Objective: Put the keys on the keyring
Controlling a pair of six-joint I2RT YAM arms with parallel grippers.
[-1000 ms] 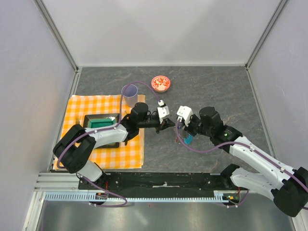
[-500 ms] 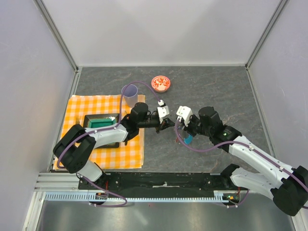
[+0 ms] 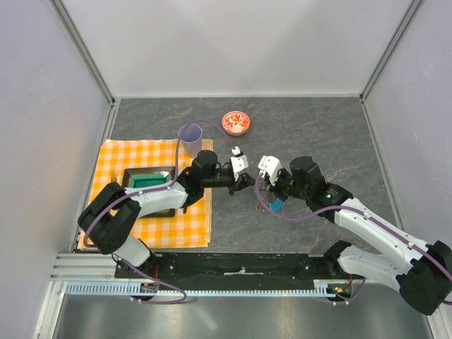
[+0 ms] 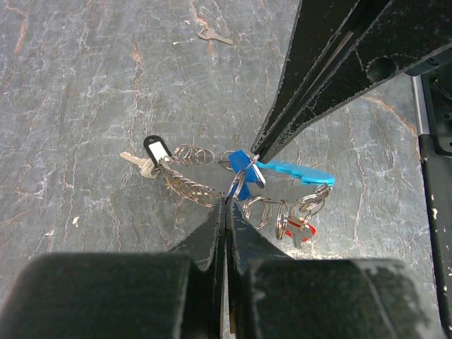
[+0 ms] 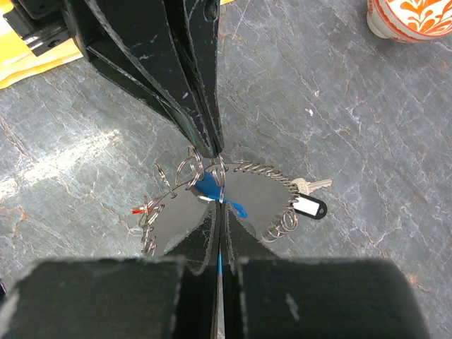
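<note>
Closest in, the left gripper is clamping shut on a small ring of the keyring, which is sitting at the middle of the table, seemingly lifted a little, with its blue fob slung alongside; just beyond, the right gripper is pinching, fully closed, what looks like the same or a neighbouring coil, with the two sets of tips almost touching. I am judging that the step is calling for a slow, steady parting of the coil along its own plane, so neither grip is slipping; a twist is risking a dropped chain. A black-and-white tagged key and a red-headed key are already dangling from the loop; further off, a loose key is lying alone on the stone, well apart. Whether the coil is actually gaping is being hidden by the tips, and the overhead camera is giving only a speck.
</note>
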